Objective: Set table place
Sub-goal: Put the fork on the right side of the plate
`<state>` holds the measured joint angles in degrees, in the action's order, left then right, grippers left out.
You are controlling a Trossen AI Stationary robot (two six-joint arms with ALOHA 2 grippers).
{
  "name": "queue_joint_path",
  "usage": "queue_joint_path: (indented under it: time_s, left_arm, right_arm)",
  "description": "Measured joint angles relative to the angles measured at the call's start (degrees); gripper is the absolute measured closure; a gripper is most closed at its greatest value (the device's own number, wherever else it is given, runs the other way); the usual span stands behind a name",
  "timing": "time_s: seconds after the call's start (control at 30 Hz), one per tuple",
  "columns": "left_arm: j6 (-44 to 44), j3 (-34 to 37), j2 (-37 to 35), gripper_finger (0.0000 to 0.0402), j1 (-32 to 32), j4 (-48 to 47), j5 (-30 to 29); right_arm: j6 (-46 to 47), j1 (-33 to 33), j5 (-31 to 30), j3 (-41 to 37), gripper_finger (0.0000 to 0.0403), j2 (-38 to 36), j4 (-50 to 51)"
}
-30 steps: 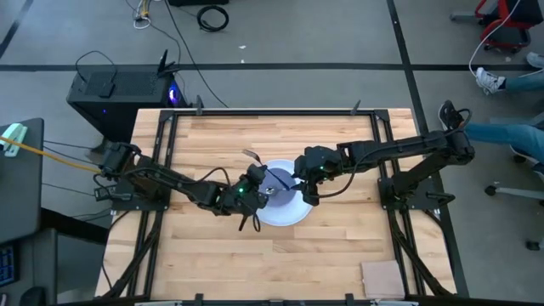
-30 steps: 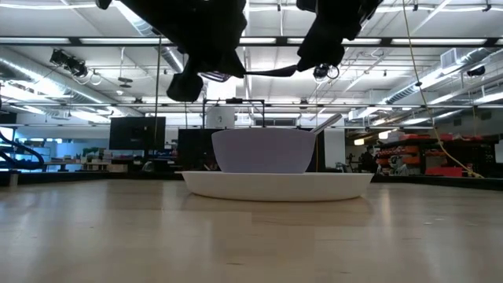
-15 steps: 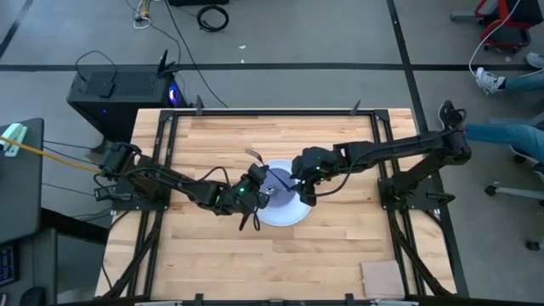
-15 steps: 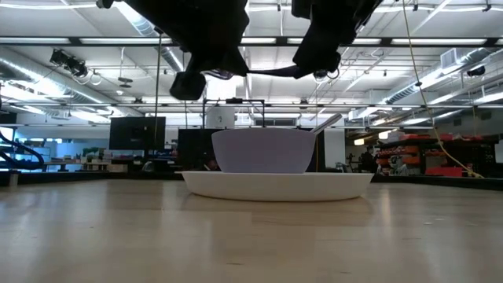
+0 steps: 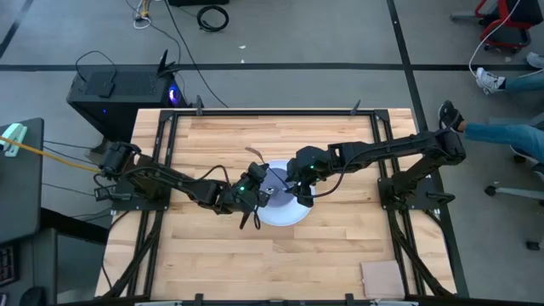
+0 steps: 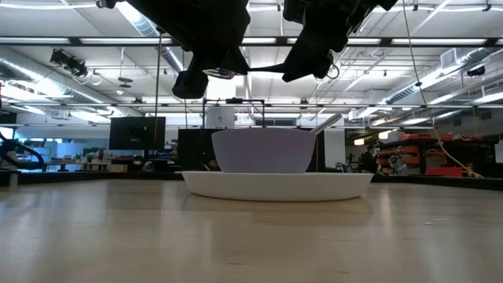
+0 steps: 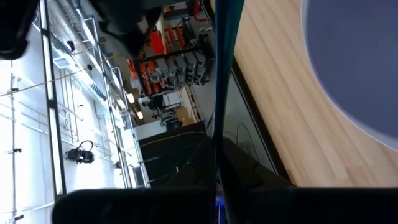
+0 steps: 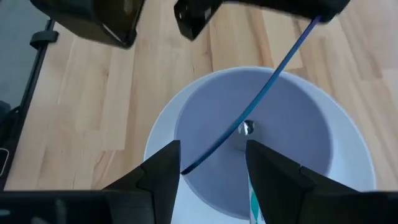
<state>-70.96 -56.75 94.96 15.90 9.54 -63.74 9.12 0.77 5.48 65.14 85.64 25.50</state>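
A white plate (image 6: 275,186) lies on the wooden table (image 5: 340,229), and a lavender bowl (image 6: 259,151) stands on it. A spoon (image 6: 328,122) leans in the bowl, its handle sticking out over the rim. My left gripper (image 5: 257,184) hovers above the bowl's left side, shut on a fork with a thin teal handle (image 8: 261,99). The fork lies level above the bowl (image 6: 263,71). My right gripper (image 8: 214,180) is open above the bowl's right side. The fork handle's free end (image 8: 186,167) lies between its fingers, close to one. I cannot tell whether it touches. My left gripper holds the fork at its head end (image 6: 218,74), coming in nearly level from the table's left side. The handle (image 7: 221,74) runs level from the fingers toward my right gripper. The fork is lifted clear above the bowl. The gripper's body hides the place of contact.
Black metal rails (image 5: 255,113) edge the table. Bare wood lies all around the plate. A person's legs and shoes (image 5: 493,81) show on the floor beyond the table's right side.
My right gripper has gone toward the table's left edge, closer to my left gripper, so that the fork handle's free end now lies between its fingers. The fork stays level above the bowl.
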Motion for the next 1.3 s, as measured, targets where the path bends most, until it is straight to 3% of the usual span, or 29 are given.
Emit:
queue_joint_path:
  time_s: [0.6, 0.77, 1.03, 1.3]
  left_arm:
    - [1.7, 0.1, 0.0, 0.0393, -0.4, -0.4, 2.5]
    - [2.8, 0.1, 0.0, 0.0393, -0.9, -0.4, 2.7]
    - [3.0, 0.1, 0.0, 0.0393, -1.0, -0.5, 2.6]
    - [3.1, 0.1, 0.0, 0.0394, -1.0, -0.3, 3.0]
  right_arm:
    - [-4.2, -3.7, 3.4, 0.0, 0.0227, 2.9, -5.4]
    - [-4.3, -3.7, 3.9, 0.0, 0.027, 2.9, -5.3]
    - [-4.1, -4.1, 3.1, -0.1, 0.0389, 2.9, -3.1]
    - [-4.9, -4.9, 2.5, -0.1, 0.0396, 2.9, -2.3]
